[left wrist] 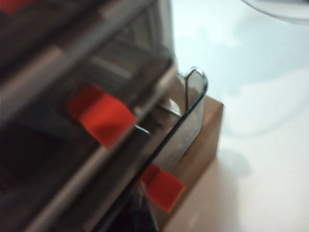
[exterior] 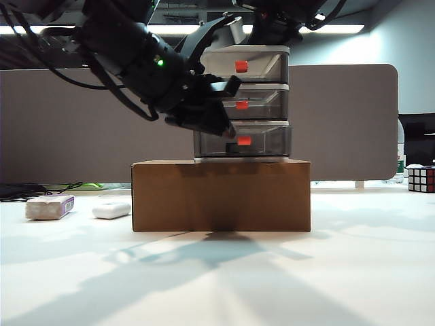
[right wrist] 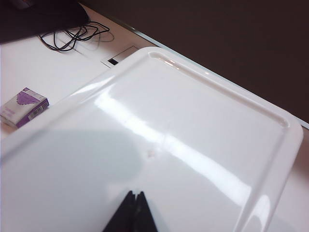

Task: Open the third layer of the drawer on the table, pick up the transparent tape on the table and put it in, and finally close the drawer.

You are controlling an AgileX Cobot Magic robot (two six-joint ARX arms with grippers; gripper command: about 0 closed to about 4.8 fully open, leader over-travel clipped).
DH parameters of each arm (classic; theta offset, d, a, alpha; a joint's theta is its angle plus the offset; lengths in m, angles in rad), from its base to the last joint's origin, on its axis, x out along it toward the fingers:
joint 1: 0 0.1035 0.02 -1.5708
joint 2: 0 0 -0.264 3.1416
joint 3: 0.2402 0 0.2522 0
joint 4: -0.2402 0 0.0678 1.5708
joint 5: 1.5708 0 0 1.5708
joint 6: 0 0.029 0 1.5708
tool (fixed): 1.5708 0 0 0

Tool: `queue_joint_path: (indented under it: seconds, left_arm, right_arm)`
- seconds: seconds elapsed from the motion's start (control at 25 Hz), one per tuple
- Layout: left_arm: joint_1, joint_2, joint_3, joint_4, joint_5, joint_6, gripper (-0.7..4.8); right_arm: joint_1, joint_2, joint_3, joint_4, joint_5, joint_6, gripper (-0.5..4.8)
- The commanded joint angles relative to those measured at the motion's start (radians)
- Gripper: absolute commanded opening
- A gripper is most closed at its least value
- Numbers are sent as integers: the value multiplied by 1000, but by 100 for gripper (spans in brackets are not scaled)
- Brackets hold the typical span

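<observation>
The drawer (exterior: 245, 102), a three-tier grey cabinet with red handles, stands on a brown cardboard box (exterior: 221, 197). The third layer (exterior: 265, 140) is the lowest, and its front stands slightly forward of the two above. My left gripper (exterior: 224, 125) reaches across the cabinet front. It is shut, with its tips (left wrist: 142, 195) close beside the third layer's red handle (left wrist: 161, 186), gripping nothing. My right gripper (right wrist: 135, 194) is shut and empty over the cabinet's white top (right wrist: 193, 125); its arm (exterior: 272, 24) shows above the cabinet. The transparent tape is out of view.
A grey block with a purple label (exterior: 49, 206) and a white oblong bar (exterior: 111, 210) lie on the table (exterior: 340, 272) left of the box. A colour cube (exterior: 421, 178) sits at the far right. Cables (right wrist: 77, 34) lie behind the block (right wrist: 24, 106).
</observation>
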Motion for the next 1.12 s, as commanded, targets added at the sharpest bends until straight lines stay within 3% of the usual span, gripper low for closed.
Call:
queue_joint_path:
  seconds: [0.04, 0.16, 0.24, 0.32, 0.44, 0.64, 0.8, 0.96, 1.12]
  left_arm:
    - [-3, 4, 3, 48, -56, 1, -6]
    - [-3, 6, 3, 47, -78, 17, -6]
    - [-14, -30, -27, 33, -80, 97, -6]
    - [-18, -90, -71, 33, -73, 96, -6]
    - [-29, -246, -159, 6, -32, 73, -6]
    - [-40, -644, -327, -163, 41, 37, -6]
    - [-40, -1114, -439, -434, 31, -6, -6]
    - [-39, -1321, -507, -462, -34, -13, -6]
    - [-39, -1468, -563, -541, -136, -110, -6]
  right_arm:
    - [0, 3, -4, -61, 7, -22, -1]
    - [0, 3, -4, -62, 24, -24, -1]
    - [0, -4, -3, -45, 40, -30, -1]
    - [0, -20, -3, -40, 40, -48, -1]
    - [0, -72, -3, -47, 28, -55, -1]
    - [0, -249, -57, -115, -117, -46, -2]
    - [11, -547, -309, -96, -115, 32, -2]
    - [11, -737, -505, -45, -66, 76, -2]
    - [22, -912, -693, 24, 10, 101, -2]
